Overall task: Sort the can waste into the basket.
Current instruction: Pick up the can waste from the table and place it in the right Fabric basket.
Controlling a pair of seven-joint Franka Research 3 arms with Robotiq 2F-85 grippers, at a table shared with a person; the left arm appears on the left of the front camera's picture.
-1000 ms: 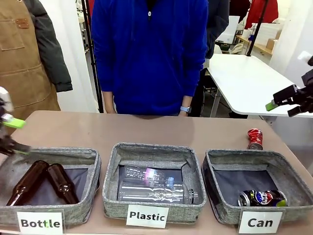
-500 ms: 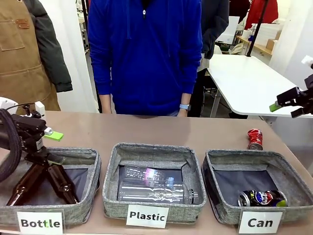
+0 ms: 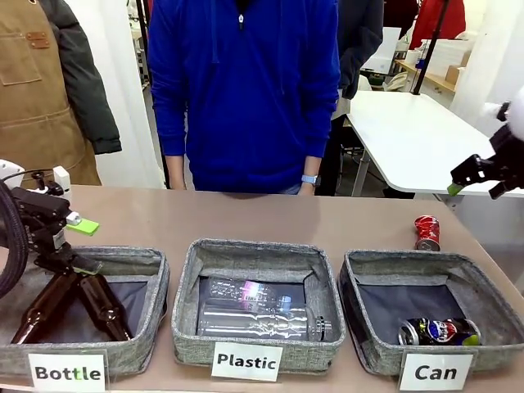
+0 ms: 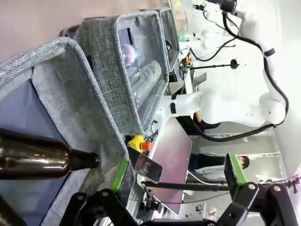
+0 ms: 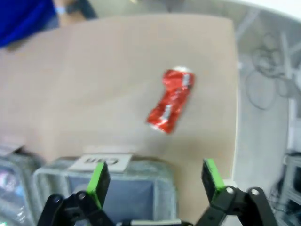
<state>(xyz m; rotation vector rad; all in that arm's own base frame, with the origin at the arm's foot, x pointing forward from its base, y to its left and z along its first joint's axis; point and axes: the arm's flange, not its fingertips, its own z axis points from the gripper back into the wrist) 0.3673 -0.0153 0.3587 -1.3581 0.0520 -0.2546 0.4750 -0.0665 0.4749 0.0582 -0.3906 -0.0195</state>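
Left arm swung in since a second ago, left pincer now over Bottle bin at table's left edge, jaws wide, empty. Right pincer lowered slightly, hangs above table's right edge, spread wide, holding nothing. Table carries three bins along near edge. Can basket at near right corner, blue can already inside. Red can lies on table just behind basket, near right edge. Step in hand, I'd say: reach for red can. Next: right pincer drops, straddles can, closes.
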